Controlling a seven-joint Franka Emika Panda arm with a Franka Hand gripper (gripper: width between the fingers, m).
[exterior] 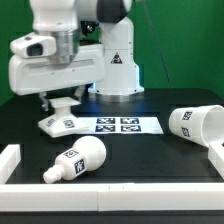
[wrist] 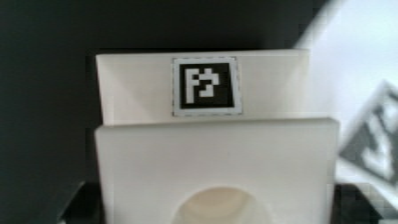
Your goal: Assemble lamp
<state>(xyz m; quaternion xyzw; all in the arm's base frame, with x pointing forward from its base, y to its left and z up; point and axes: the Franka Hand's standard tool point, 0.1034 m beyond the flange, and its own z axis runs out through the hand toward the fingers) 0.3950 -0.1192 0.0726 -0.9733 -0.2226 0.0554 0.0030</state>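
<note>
The lamp base [exterior: 58, 122] is a white flared square part with a tag, on the black table at the exterior view's left. My gripper [exterior: 62, 104] stands straight over it. In the wrist view the base [wrist: 214, 110] fills the space between my dark fingertips [wrist: 71, 207], which press against its two sides, so the gripper [wrist: 214, 210] is shut on it. The round socket hole in the base shows between the jaws. The bulb [exterior: 78, 162] lies on its side near the front. The shade [exterior: 195, 122] lies on its side at the right.
The marker board [exterior: 120, 124] lies flat just right of the base. White rails edge the table at the front left [exterior: 8, 160] and at the right [exterior: 216, 152]. The arm's white pedestal [exterior: 118, 70] stands behind.
</note>
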